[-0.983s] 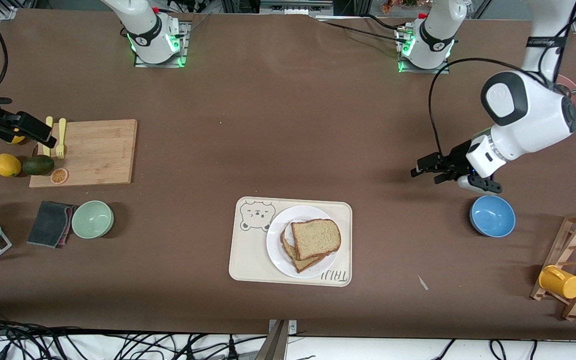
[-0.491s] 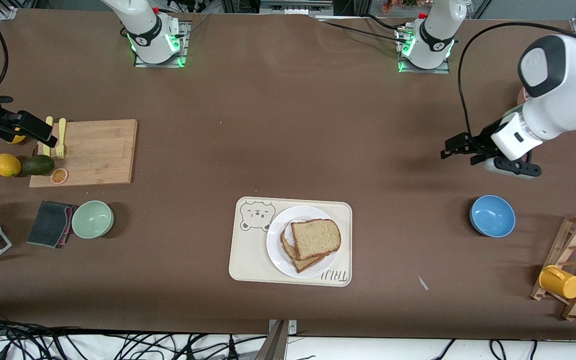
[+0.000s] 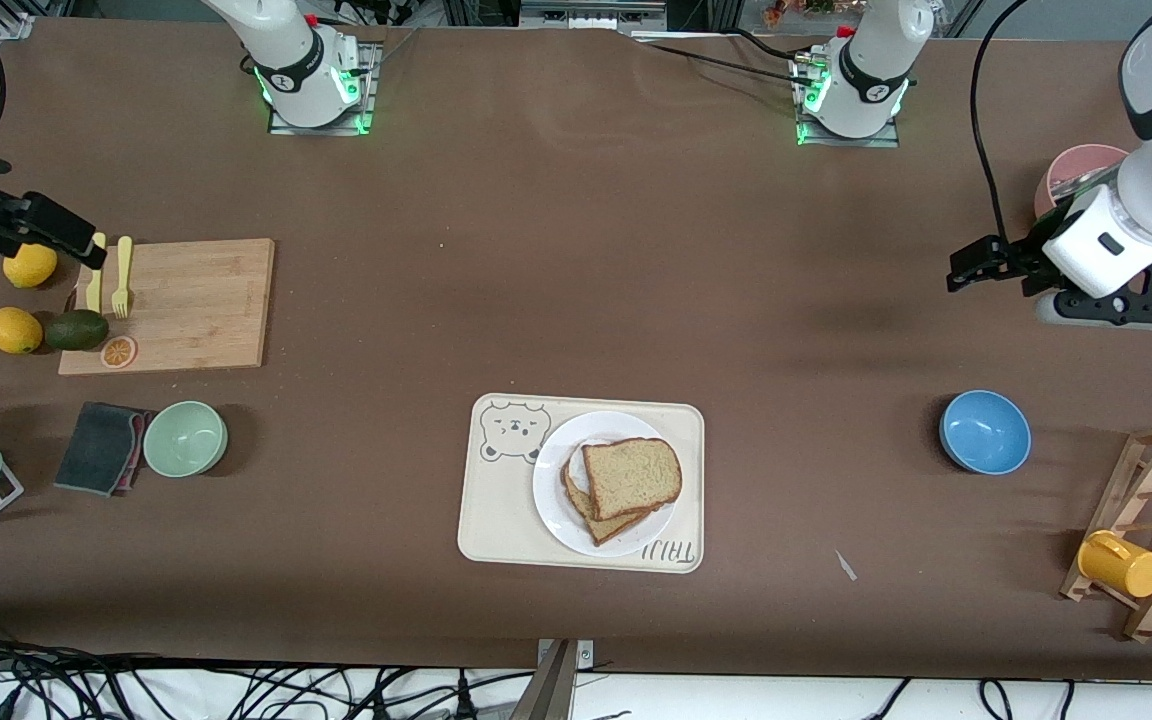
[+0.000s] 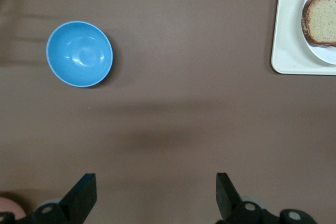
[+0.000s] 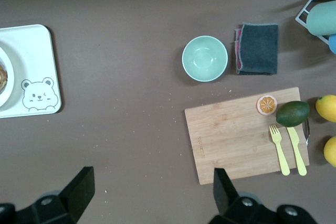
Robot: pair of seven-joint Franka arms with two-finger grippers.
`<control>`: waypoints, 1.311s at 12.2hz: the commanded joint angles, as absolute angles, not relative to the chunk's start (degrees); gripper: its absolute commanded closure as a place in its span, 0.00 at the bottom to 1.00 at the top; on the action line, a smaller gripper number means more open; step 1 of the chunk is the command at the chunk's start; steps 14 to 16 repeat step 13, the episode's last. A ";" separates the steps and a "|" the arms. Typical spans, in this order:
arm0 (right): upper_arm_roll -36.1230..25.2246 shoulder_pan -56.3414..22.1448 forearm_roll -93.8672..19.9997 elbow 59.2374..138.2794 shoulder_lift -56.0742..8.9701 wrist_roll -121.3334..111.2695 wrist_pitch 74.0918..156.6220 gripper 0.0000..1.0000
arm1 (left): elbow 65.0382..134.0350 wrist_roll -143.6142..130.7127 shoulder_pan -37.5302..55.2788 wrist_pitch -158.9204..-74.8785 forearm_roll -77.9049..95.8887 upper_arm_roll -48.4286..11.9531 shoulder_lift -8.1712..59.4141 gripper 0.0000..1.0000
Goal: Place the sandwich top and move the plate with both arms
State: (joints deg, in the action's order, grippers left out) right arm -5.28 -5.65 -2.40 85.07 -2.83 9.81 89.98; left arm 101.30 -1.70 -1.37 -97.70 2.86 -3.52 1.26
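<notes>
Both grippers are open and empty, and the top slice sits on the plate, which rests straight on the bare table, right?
Not quite. The front view shows the plate on the cream tray, not the bare table. The rest stands: top slice on the plate, left gripper and right gripper open and empty.

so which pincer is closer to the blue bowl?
Left. The left pincer hangs open over bare table near the blue bowl; the right pincer, also open, is over the cutting board's edge.

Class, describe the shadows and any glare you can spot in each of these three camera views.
Front view: soft shadows on the brown table beside the blue bowl and green bowl. Left wrist view: a blurry dark patch on the cloth, faint sheen inside the blue bowl. Right wrist view: even light, slight shadow around the green bowl.
</notes>
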 commanded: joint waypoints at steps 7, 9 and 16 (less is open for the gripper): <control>-5.19 -5.27 -2.64 85.69 -2.64 5.01 88.95 0.00 | 96.50 -4.92 -1.49 -89.75 -0.62 -4.83 -0.26 0.00; -5.01 -5.01 -2.64 85.69 -2.81 4.31 88.86 0.00 | 96.42 -4.66 -1.49 -88.95 -0.62 -4.75 -0.35 0.00; -4.83 -4.49 -2.72 85.78 -2.46 4.13 88.16 0.00 | 96.33 -4.40 -1.58 -87.37 -0.70 -4.13 -0.70 0.00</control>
